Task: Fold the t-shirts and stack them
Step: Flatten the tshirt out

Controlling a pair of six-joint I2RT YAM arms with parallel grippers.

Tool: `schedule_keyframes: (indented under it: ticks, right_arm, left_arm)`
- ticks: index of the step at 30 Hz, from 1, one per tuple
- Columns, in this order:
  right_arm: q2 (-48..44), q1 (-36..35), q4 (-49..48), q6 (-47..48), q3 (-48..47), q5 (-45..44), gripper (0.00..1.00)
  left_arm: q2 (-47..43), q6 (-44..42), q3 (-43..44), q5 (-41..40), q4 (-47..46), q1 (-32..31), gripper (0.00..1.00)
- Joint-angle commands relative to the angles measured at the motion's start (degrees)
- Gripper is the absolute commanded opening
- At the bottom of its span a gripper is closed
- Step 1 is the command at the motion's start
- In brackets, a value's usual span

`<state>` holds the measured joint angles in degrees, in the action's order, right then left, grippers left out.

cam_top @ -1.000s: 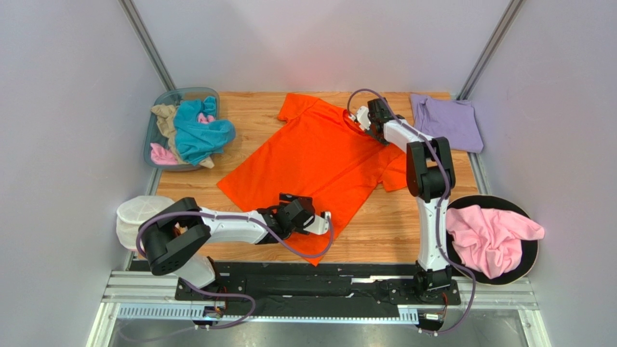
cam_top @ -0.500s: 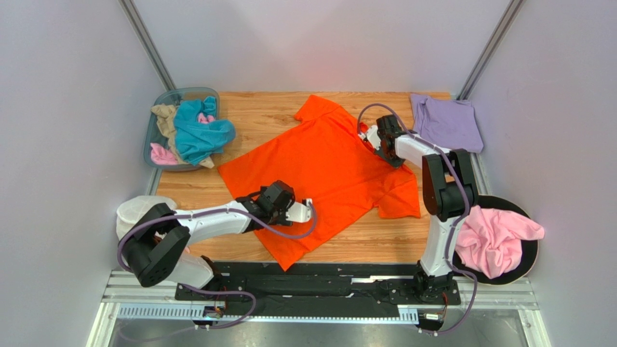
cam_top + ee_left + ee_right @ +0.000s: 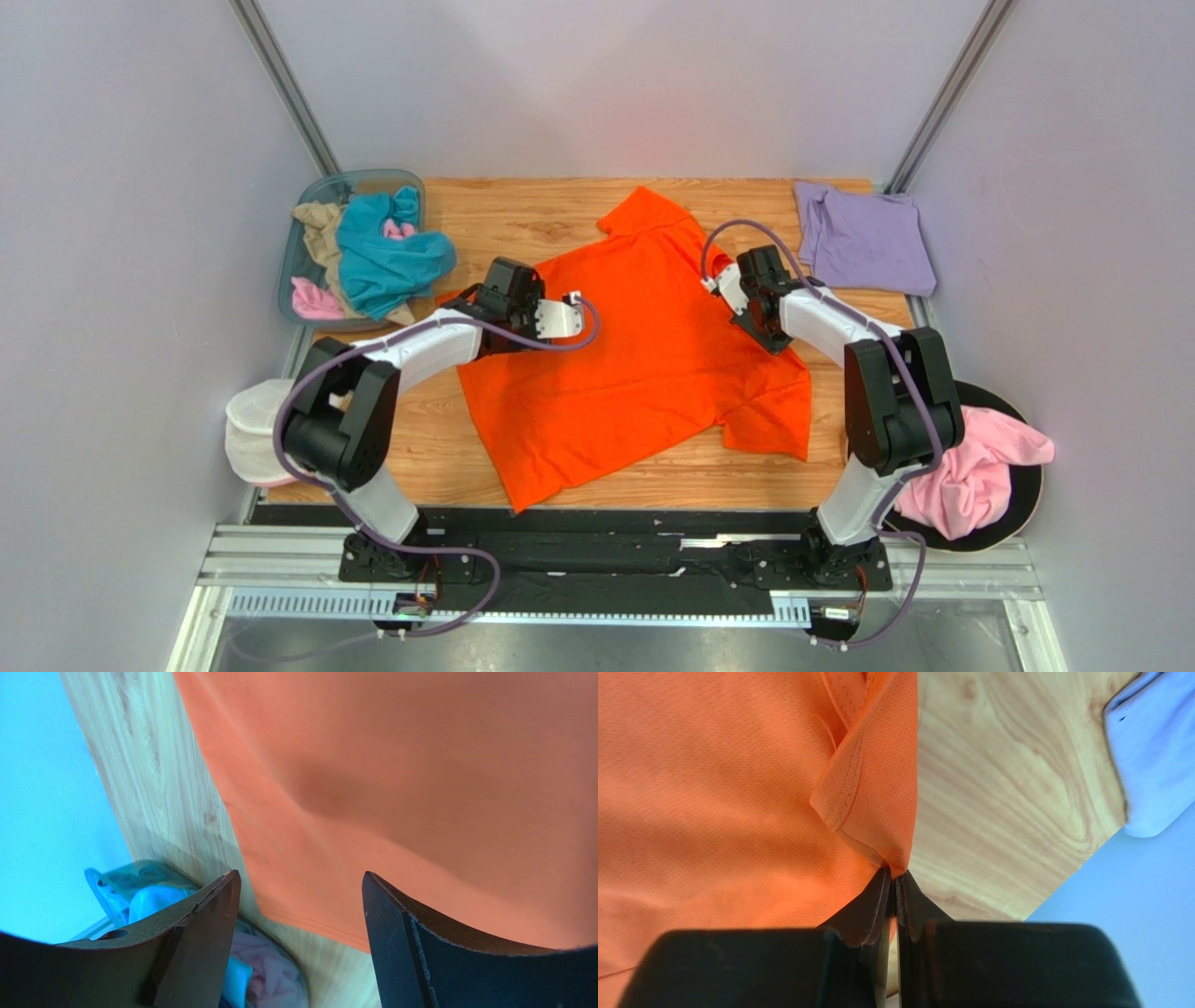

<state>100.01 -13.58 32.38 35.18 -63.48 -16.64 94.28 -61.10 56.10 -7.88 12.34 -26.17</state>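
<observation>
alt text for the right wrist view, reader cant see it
The right claw is shut on a pinched fold of the orange t-shirt, which fills the left of the view. The wooden table shows on the right, with a corner of the lavender t-shirt at the upper right edge.

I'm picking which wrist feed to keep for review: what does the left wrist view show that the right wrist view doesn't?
Only the left wrist view: the left gripper open over an edge of the orange t-shirt, gripping nothing, and the bin with teal cloth and pink cloth inside. Only the right wrist view: the right gripper shut on a pinched fold of that shirt, and a corner of the lavender t-shirt. Both: the orange shirt lying on the wooden table.
</observation>
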Motion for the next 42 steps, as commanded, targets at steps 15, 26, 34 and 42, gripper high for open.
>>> schedule_keyframes:
  ticks: [15,26,34,42]
  right_arm:
    - [0.4,-2.5,0.4,-3.3,-15.5,0.0,0.55]
    - [25.4,-2.7,-1.0,-4.1,-44.0,3.0,0.56]
    - [33.1,-2.8,-4.2,-2.5,-47.1,2.3,0.55]
    - [37.5,-2.8,-8.6,1.4,-47.1,-1.5,0.54]
  left_arm:
    - [2.6,1.0,5.6,0.5,-1.0,1.7,0.73]
    - [-0.3,3.2,2.0,-0.7,-2.1,1.7,0.73]
    - [1.6,4.3,1.5,-1.0,-3.5,1.7,0.73]
    - [6.2,0.3,2.2,-2.6,-5.3,1.7,0.73]
